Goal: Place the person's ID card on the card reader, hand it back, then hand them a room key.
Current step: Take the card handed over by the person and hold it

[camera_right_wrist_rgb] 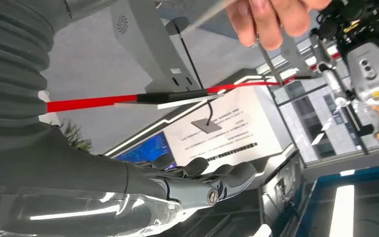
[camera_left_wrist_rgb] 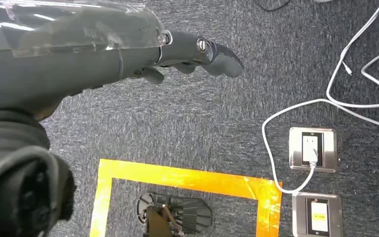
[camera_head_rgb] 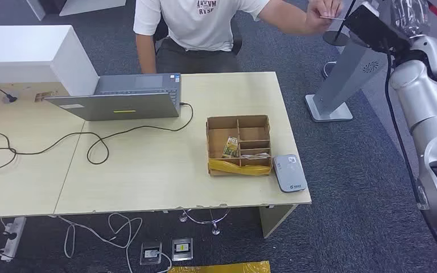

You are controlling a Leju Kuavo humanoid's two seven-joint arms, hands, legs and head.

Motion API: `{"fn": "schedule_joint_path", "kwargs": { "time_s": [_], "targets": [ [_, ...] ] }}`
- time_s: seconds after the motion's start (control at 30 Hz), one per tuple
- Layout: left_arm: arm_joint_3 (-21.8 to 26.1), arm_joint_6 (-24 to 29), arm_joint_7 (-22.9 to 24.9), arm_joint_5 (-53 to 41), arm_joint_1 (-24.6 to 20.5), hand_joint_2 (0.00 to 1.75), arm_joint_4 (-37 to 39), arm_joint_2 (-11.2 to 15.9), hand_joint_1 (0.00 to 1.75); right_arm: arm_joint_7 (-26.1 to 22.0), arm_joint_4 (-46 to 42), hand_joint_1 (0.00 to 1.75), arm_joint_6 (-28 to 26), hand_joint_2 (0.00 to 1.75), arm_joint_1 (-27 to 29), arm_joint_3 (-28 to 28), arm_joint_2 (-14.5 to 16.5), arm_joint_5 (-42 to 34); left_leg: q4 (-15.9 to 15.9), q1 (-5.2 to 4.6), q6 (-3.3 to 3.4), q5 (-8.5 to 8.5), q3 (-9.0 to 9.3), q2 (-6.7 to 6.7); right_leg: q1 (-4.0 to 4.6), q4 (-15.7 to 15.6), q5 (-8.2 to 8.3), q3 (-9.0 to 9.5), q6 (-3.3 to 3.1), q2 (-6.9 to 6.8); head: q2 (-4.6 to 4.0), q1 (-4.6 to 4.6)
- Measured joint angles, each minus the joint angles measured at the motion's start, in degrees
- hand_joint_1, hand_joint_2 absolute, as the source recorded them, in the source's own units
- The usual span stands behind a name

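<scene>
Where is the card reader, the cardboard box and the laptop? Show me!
card reader (camera_head_rgb: 289, 173), head view, on the middle of its grey top.
cardboard box (camera_head_rgb: 239, 119), head view, on its far wall.
laptop (camera_head_rgb: 116, 106), head view, on the back of its open lid.

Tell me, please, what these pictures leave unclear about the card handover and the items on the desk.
- ID card: too small in the head view; edge-on and blurred in the right wrist view.
- Right hand: fingers cut off by the head view's top edge.
- Cardboard box: contents too small to identify.
- Laptop: screen faces away.
</scene>
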Motion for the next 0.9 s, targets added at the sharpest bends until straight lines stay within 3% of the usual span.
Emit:
{"fn": "schedule_joint_path", "kwargs": {
  "time_s": [0.37,0.4,0.53,0.9],
  "targets": [
    [-0.03,-0.14,0.00,0.00,0.10,0.00,0.00,0.48,0.00,0.20,-0.14,0.04,-0.49,1.75,1.19,2.34,1.47,0.86,0.01,-0.01,0.00,0.00,0.01,0.00,0.00,-0.01,0.00,-0.02,0.00,0.01,0.00,0.00],
    [-0.03,-0.14,0.00,-0.01,0.10,0.00,0.00,0.50,0.00,0.27,-0.14,0.12,-0.44,1.75,1.30,2.53,1.48,0.88,0.01,-0.01,0.00,0.00,0.01,0.00,0.00,-0.01,0.00,-0.03,0.00,0.01,0.00,-0.01],
    [-0.04,-0.16,0.02,-0.02,0.13,0.00,0.00,0.53,0.00,0.55,-0.14,1.68,0.12,1.75,1.64,3.13,1.51,0.99,0.01,-0.01,0.00,0.00,0.00,0.00,0.00,-0.01,0.00,-0.04,0.00,0.01,0.00,0.00],
    [-0.07,-0.48,0.16,0.00,0.22,0.00,0.00,0.86,0.00,0.95,-0.14,1.75,1.63,1.75,2.15,4.45,1.51,0.81,0.01,-0.01,0.00,0.00,-0.01,0.00,0.00,-0.01,0.00,-0.07,0.00,0.03,0.00,-0.01]
  ]
}}
